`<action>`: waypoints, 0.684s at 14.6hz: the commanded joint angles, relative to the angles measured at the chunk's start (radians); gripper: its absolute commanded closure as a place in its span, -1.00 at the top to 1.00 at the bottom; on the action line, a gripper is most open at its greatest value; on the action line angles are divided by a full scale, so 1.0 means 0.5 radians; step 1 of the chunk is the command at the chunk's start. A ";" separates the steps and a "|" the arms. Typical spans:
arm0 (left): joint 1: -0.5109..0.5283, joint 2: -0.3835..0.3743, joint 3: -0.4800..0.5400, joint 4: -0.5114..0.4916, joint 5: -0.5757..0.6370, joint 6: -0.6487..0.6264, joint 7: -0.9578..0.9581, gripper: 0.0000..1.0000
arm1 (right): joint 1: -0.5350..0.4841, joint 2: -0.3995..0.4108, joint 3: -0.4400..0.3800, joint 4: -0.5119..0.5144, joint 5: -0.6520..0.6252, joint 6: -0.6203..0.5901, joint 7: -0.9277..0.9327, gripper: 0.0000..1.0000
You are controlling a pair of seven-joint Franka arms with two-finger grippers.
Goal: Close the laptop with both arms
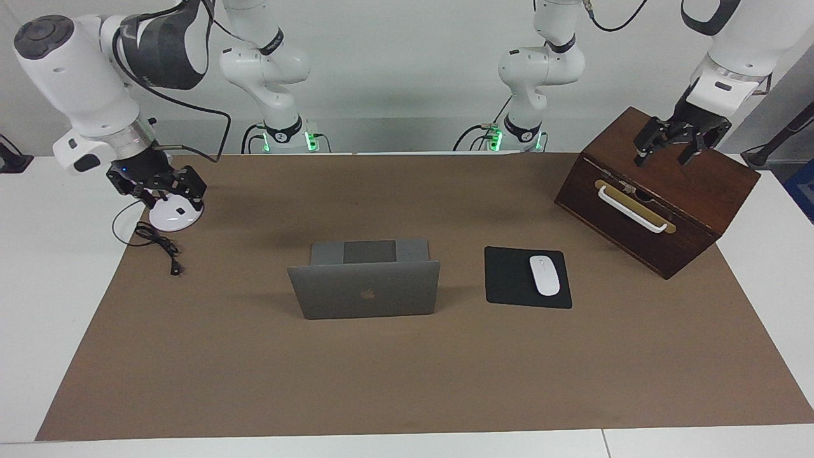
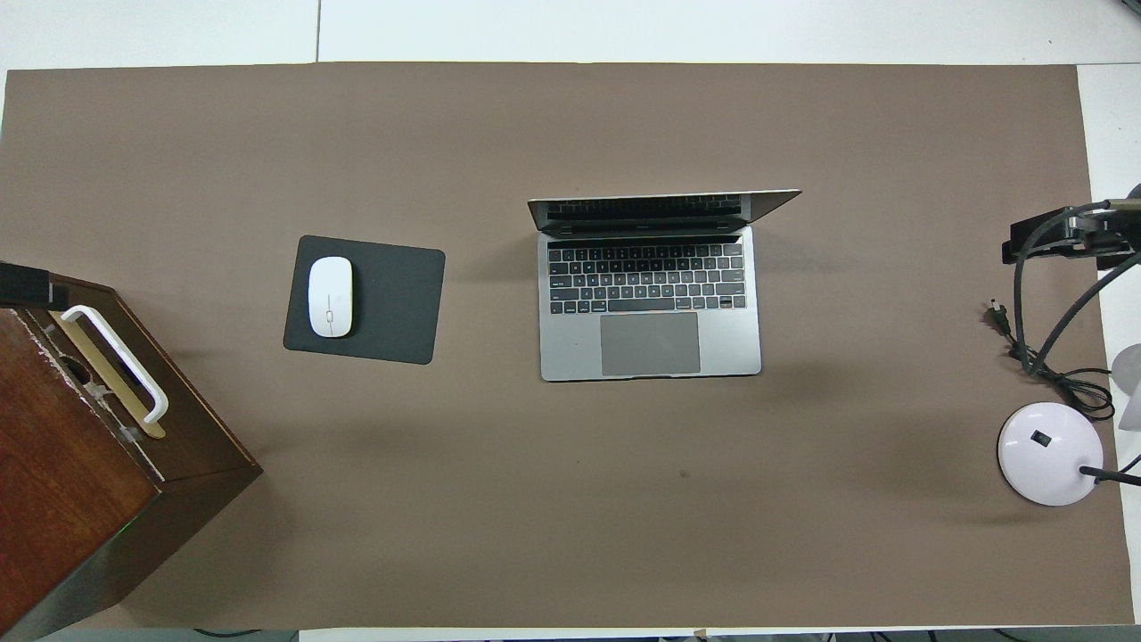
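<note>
The laptop (image 1: 364,288) is sitting open mid-frame on the desk (image 1: 407,375), lid upright and clear to push down, while the right gripper (image 1: 159,191) at upper left and left gripper (image 1: 675,144) at upper right are hanging empty, jaws spread wide

Present on table: one laptop (image 1: 364,289), one mouse pad (image 1: 512,278), one mouse (image 1: 544,275). Also one wooden box (image 1: 661,191), one lamp base (image 1: 173,215). Two arms, two grippers: left gripper (image 1: 671,154), right gripper (image 1: 170,201).
</note>
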 commanded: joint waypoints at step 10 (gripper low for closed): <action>0.009 -0.052 -0.009 -0.058 0.034 0.086 -0.188 -1.00 | -0.004 -0.034 -0.001 -0.027 0.033 -0.011 -0.006 1.00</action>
